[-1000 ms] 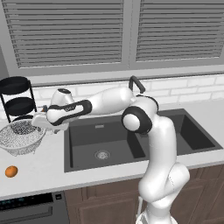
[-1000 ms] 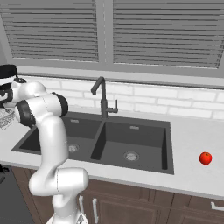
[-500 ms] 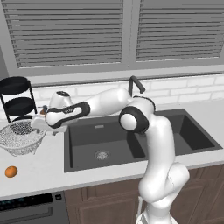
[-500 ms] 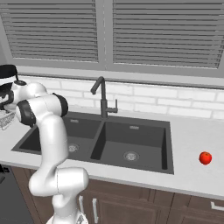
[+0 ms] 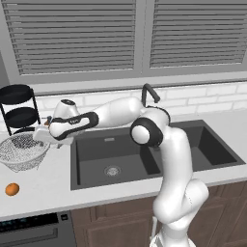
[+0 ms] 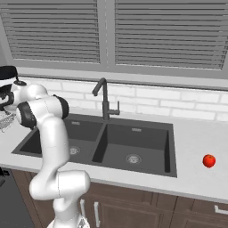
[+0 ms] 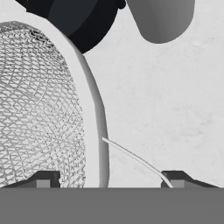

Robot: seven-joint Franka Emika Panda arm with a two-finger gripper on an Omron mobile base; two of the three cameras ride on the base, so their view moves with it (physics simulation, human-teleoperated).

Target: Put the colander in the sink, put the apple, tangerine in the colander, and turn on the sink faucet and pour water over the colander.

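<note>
The colander (image 5: pixel 21 152), a pale wire-mesh bowl, stands on the counter left of the sink (image 5: pixel 144 149). My gripper (image 5: pixel 42 137) hangs over its right rim. In the hand view the gripper (image 7: pixel 109 179) is open and straddles the colander rim (image 7: pixel 99 127): one fingertip (image 7: pixel 43 179) sits inside behind the mesh, the other outside, both apart from the rim. The tangerine (image 5: pixel 12 189) lies on the counter in front of the colander. The apple (image 6: pixel 208 160) rests on the counter far right of the sink (image 6: pixel 107 142). The faucet (image 6: pixel 104 100) rises behind the divider.
A black tiered rack (image 5: pixel 19 108) stands just behind the colander, its base (image 7: pixel 83 22) close to the rim. A grey rounded object (image 7: pixel 162 17) lies on the counter beyond the gripper. A thin wire (image 7: pixel 131 155) runs from the rim toward the outer finger.
The gripper has moved left and down onto the colander's right rim, and its fingers have drawn closer together. The fruits and the colander have not moved.
</note>
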